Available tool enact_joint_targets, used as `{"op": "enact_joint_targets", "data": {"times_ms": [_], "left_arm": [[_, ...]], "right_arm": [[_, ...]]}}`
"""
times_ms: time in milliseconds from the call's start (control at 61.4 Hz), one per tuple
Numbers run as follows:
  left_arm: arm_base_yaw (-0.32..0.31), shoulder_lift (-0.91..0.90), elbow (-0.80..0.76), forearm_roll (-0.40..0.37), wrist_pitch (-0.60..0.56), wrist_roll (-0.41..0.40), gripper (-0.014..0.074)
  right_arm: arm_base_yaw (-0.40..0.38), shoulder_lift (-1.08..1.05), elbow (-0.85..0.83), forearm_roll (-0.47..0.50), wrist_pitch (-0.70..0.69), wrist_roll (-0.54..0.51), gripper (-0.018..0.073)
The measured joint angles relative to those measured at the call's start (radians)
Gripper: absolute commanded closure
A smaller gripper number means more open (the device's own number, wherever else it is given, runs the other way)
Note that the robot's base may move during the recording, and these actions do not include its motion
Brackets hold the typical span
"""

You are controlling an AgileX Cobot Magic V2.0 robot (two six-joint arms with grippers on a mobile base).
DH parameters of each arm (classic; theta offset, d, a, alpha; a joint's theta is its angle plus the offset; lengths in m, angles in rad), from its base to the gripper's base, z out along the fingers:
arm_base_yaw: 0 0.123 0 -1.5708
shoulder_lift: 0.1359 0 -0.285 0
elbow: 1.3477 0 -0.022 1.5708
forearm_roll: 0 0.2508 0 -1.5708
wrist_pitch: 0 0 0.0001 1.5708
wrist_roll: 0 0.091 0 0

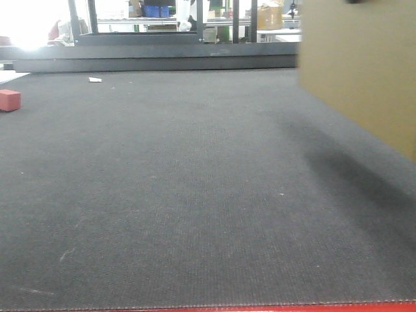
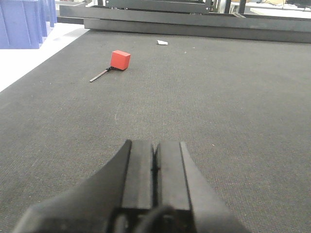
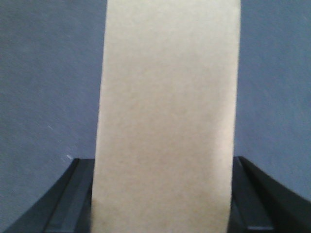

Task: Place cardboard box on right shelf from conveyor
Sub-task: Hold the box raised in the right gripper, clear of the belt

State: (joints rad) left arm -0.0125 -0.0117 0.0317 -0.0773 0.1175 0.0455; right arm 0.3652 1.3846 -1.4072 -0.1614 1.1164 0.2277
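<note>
The plain tan cardboard box (image 1: 364, 71) hangs off the belt at the upper right of the front view, casting a shadow on the conveyor (image 1: 182, 195). In the right wrist view the cardboard box (image 3: 167, 111) fills the middle, clamped between the two black fingers (image 3: 73, 199) of my right gripper (image 3: 163, 167), with the belt far below. My left gripper (image 2: 155, 145) is shut with nothing in it, low over the conveyor (image 2: 218, 97). The right shelf is out of view.
A small red block (image 2: 120, 59) with a thin stick (image 2: 99, 75) lies far left on the belt; the red block (image 1: 9, 99) also shows in the front view. A white scrap (image 1: 95, 79) lies near the belt's far frame. Blue bins (image 2: 22, 22) stand beyond the left edge.
</note>
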Motion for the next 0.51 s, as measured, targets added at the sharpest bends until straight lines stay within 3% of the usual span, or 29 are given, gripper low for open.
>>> {"op": "enact_joint_targets", "data": {"times_ms": [212,505], "left_arm": [[0.000,0.000,0.000,0.000,0.000,0.000,0.0713],[0.000,0.000,0.000,0.000,0.000,0.000,0.0712]], "right_arm": [[-0.098,-0.279,0.300,0.008,-0.116,-0.015,0.0319],[-0.108,-0.703,0.549,0.017,-0.190,-0.071,0.0319]]}}
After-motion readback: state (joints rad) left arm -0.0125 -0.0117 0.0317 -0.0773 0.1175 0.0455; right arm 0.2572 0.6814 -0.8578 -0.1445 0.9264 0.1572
